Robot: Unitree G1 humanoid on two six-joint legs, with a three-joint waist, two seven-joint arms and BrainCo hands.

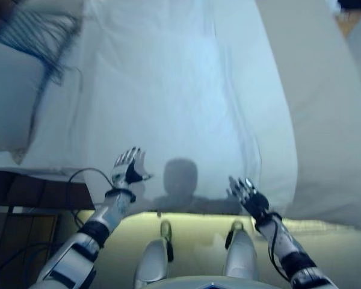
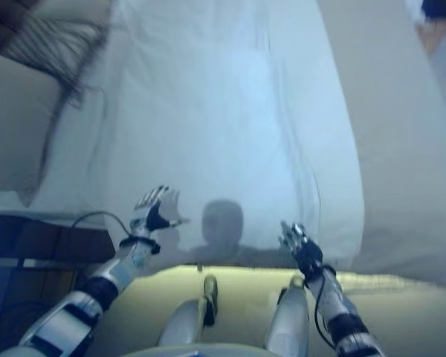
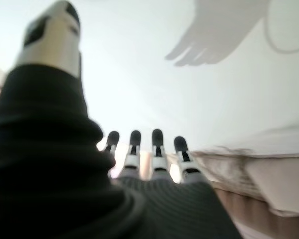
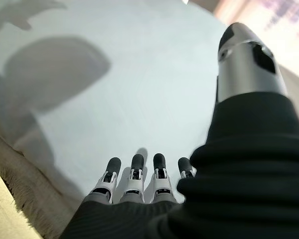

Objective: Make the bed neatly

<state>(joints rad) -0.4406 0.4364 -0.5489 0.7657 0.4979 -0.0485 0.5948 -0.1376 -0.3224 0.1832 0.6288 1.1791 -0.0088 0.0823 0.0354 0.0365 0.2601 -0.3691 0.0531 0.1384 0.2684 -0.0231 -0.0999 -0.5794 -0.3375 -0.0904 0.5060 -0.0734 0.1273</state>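
From the left eye view, one bed (image 1: 325,120) fills most of the scene, with one pale blue-white sheet (image 1: 168,90) spread flat along its middle and reaching the near edge. One white pillow (image 1: 12,96) lies at the far left, with one dark striped cloth (image 1: 39,36) beside it at the upper left. Two hands show: the left hand (image 1: 127,168) is over the sheet's near edge with fingers straight and spread, grasping nothing; the right hand (image 1: 246,194) is at the near edge too, fingers relaxed.

The right eye view shows the same layout, with a pale yellow-green floor (image 2: 245,294) below the bed's edge.

In the left wrist view, the straight fingers (image 3: 157,149) reach toward the white sheet, empty.

In the right wrist view, the fingers (image 4: 134,177) are extended over the sheet, empty.
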